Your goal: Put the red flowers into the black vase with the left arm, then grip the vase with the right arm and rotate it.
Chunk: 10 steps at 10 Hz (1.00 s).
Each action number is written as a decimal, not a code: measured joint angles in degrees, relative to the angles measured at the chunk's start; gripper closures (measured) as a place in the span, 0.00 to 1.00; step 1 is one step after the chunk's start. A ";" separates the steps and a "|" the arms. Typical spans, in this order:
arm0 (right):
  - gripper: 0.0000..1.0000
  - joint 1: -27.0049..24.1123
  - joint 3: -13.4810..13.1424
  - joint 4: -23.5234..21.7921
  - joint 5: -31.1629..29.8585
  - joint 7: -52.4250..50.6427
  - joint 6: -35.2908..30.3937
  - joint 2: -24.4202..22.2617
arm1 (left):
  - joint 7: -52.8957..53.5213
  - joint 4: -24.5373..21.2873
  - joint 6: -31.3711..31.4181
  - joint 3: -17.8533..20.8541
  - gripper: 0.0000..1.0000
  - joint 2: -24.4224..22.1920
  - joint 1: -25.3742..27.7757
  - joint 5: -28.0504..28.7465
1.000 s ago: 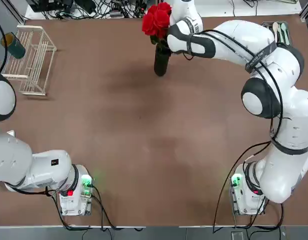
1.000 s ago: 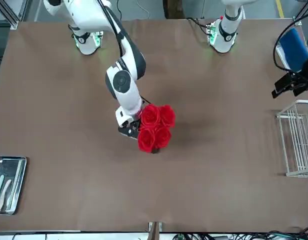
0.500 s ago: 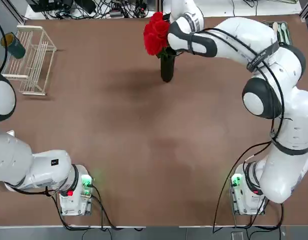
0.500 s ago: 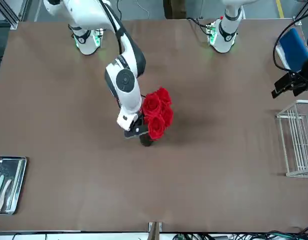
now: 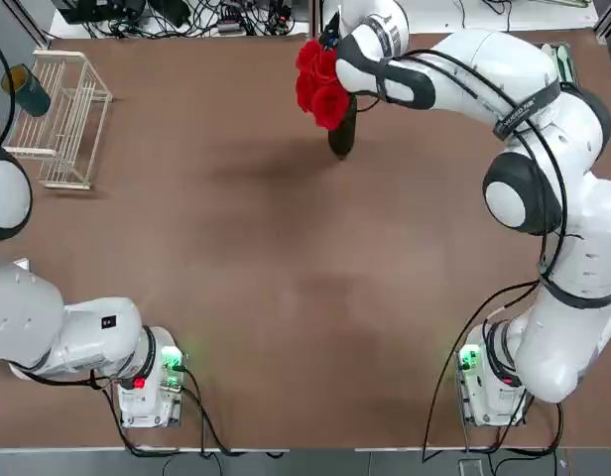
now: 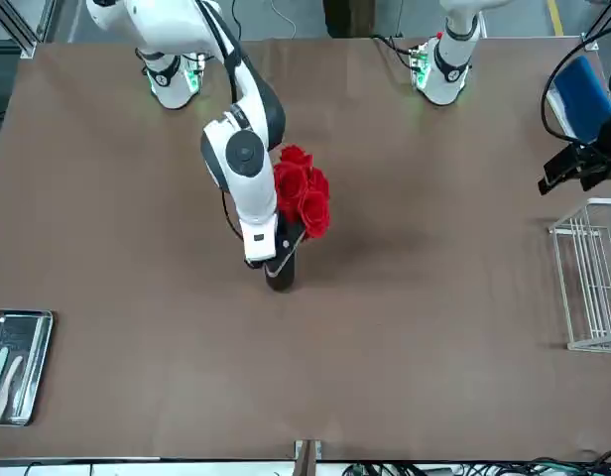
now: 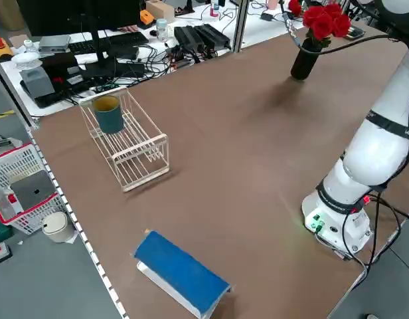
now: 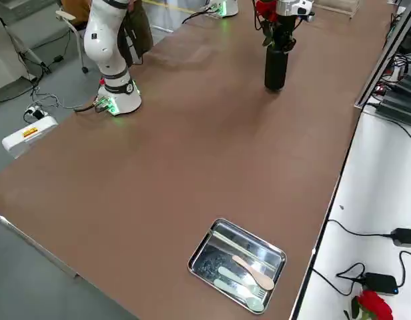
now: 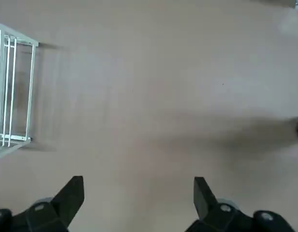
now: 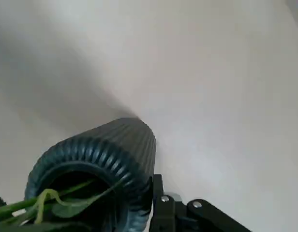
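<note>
Near the far edge of the table point(image 5: 236, 248), the vase point(image 5: 342, 137) is being clamped, tilted, by the right claw point(image 6: 286, 250). Stems point(image 10: 23, 207) are being revealed inside it only by the right wrist view; the flowers point(image 5: 323, 84) are being held above. The left claw point(image 9: 139, 179) is being kept apart.

A claw could pass across the middle of the desk point(image 5: 256, 258), between the left arm point(image 5: 82, 327) and the right arm point(image 5: 573, 268). The left claw point(image 9: 139, 180) has its fingers apart, with bare surface beneath. At the far left the white wire rack point(image 5: 33, 154) blocks the way, the green cup point(image 7: 109, 119) in it; the blue-topped box point(image 7: 181, 272) obstructs the left edge. Far, right of centre, the black vase point(image 5: 342, 134) in the right claw point(image 10: 77, 188) and its spreading red flowers point(image 5: 322, 84) narrow the passage. The metal cutlery tray point(image 8: 209, 263) occupies the far right.
</note>
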 joint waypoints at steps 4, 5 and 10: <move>0.70 -0.84 -0.06 0.47 -0.02 -11.10 0.41 1.92 | 0.00 -0.01 0.00 -0.02 0.00 0.08 0.01 0.00; 0.68 -0.84 -0.06 0.86 -0.02 -11.66 0.48 2.33 | 0.00 -0.01 0.00 -0.02 0.00 0.09 0.00 0.00; 0.39 -1.28 -0.05 2.18 -0.02 -14.36 0.42 3.00 | 0.00 -0.01 0.00 -0.04 0.00 0.11 -0.03 0.00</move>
